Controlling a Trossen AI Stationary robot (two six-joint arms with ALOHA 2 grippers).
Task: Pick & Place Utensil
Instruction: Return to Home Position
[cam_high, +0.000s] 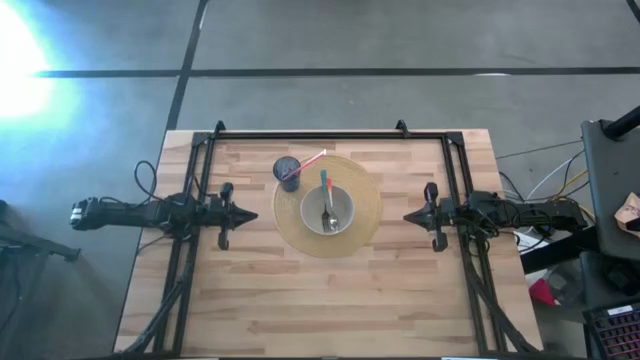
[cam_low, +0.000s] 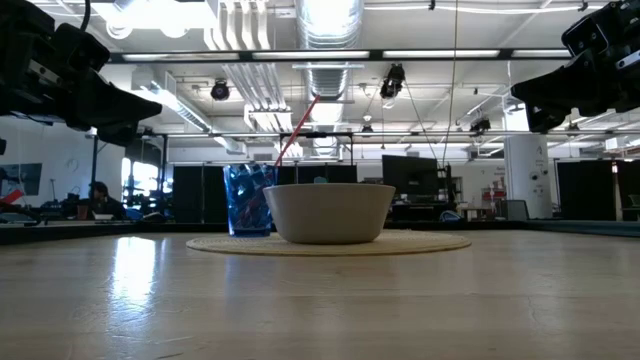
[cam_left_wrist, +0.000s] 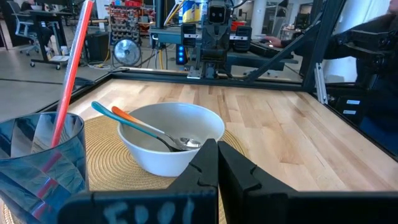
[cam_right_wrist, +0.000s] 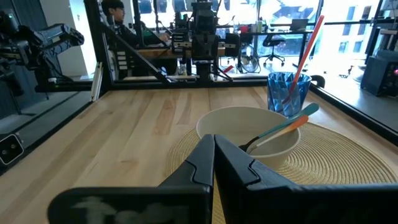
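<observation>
Left tool (cam_high: 250, 214), right tool (cam_high: 408, 215): well off mat (cam_high: 367, 208)

The round mat (cam_high: 368, 215) in the middle of the table (cam_high: 300, 300) carries the bowl (cam_high: 340, 225) and, just beside it, the cup (cam_high: 288, 170). The straw (cam_high: 312, 160) leans out above the cup and two utensil handles (cam_high: 324, 183) rise over the bowl's rim, so low passage there is blocked. The left gripper (cam_high: 250, 214) and the right gripper (cam_high: 408, 215), both closed, point at the mat from either side, each with a narrow strip of bare wood before it. Black frame rails (cam_high: 310, 137) border three sides. The wide wood beyond the bowl, away from the cup, is free.
</observation>
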